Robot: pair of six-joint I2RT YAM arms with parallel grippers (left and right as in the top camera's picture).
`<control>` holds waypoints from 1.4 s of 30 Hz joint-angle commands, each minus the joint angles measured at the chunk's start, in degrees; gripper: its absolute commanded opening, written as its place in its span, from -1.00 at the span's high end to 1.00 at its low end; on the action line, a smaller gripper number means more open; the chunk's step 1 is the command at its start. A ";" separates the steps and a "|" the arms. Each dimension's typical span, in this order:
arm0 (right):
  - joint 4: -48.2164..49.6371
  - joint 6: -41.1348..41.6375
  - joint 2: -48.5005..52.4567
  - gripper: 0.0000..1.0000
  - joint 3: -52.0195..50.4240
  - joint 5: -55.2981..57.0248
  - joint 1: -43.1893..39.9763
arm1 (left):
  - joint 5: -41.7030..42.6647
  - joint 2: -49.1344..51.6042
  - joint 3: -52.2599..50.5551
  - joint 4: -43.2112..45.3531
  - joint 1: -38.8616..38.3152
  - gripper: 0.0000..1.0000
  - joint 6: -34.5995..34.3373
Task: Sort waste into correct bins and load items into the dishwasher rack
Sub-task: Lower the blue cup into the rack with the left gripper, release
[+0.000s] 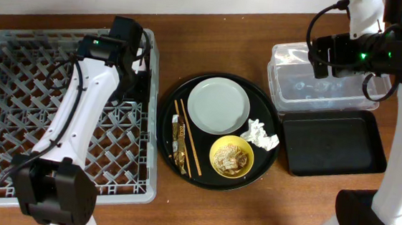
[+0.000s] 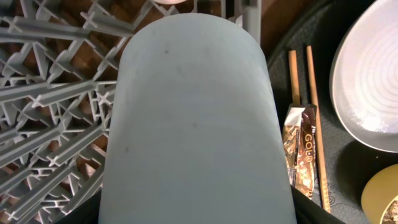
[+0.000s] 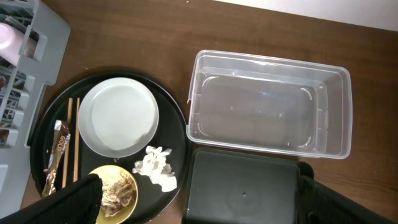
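My left gripper (image 2: 196, 214) is shut on the pale blue cup (image 2: 193, 118), which fills the left wrist view, over the right edge of the grey dishwasher rack (image 1: 19, 48). The pink cup (image 3: 9, 37) sits in the rack. My right gripper (image 3: 205, 208) is open and empty, high above the clear tub (image 3: 267, 62) and the black rectangular tray (image 3: 249, 180). On the round black tray (image 1: 172, 110) lie the grey-white plate (image 1: 218, 104), the yellow bowl (image 1: 231, 156) with food scraps, the white napkin (image 1: 260, 134), the gold wrapper (image 1: 180, 143) and the chopsticks (image 1: 190, 142).
The clear tub (image 1: 325, 86) stands at the back right with the black rectangular tray (image 1: 335, 144) in front of it. The round tray lies between the rack and the bins. Bare wooden table shows along the front edge.
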 commanded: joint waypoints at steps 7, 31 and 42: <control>-0.33 0.31 0.15 -0.97 0.68 0.87 -0.26 | -1.92 0.55 -4.63 3.17 1.46 0.09 -2.05; -0.33 0.28 0.15 -0.97 0.68 0.90 -0.26 | -1.09 -0.46 -4.35 3.85 1.46 -0.79 -2.03; -0.33 0.31 0.15 -0.97 0.68 0.87 -0.26 | 5.01 -20.83 -0.76 1.70 -0.87 -0.92 -2.03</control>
